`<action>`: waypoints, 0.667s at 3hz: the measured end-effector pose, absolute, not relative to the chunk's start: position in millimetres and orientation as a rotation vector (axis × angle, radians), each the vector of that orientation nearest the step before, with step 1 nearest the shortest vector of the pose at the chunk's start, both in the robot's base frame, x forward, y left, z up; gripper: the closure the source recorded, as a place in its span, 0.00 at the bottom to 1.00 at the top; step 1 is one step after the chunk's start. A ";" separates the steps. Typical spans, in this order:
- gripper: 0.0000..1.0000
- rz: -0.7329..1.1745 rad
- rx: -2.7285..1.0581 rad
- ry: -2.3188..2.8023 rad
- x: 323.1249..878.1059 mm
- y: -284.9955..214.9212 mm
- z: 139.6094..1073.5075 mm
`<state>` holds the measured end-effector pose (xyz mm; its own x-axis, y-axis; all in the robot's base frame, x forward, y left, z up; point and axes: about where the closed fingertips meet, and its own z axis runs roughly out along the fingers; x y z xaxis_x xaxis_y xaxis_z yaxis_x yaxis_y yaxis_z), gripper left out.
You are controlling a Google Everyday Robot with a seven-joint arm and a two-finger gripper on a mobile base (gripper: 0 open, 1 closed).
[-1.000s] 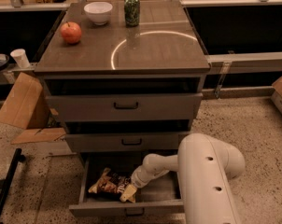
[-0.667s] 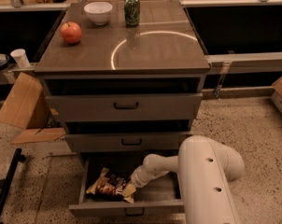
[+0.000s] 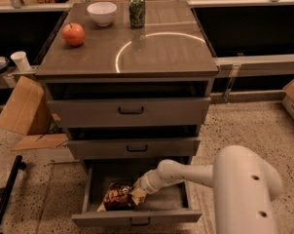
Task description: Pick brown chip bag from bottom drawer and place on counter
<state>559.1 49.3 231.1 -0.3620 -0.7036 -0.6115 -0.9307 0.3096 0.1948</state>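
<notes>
Gripper [image 3: 138, 195] down in the open bottom drawer [image 3: 137, 217], at the right end of the brown chip bag [image 3: 119, 197]

The gripper's tip overlaps the bag's tan right end; whether it is clamped on the bag or merely against it cannot be told. The bag lies flat in the left half of the drawer, close to its front wall, below the front edge of the table [image 3: 161, 57]. The pale arm [image 3: 186, 172] reaches in from the right, over the drawer's right side. Two more grey drawers [image 3: 130, 112] sit above. On the table, a red apple [image 3: 73, 33] sits near the left edge, a white bowl [image 3: 101, 12] towards the back left corner, and a green can [image 3: 137, 10] at the middle of the back edge, behind a pale arc mark. Cardboard [image 3: 23, 106] leans on the floor left of the cabinet
</notes>
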 end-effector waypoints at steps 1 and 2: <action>1.00 0.763 -1.448 2.019 541.8 31.6 293.9; 1.00 0.787 -1.457 1.860 517.0 13.0 367.7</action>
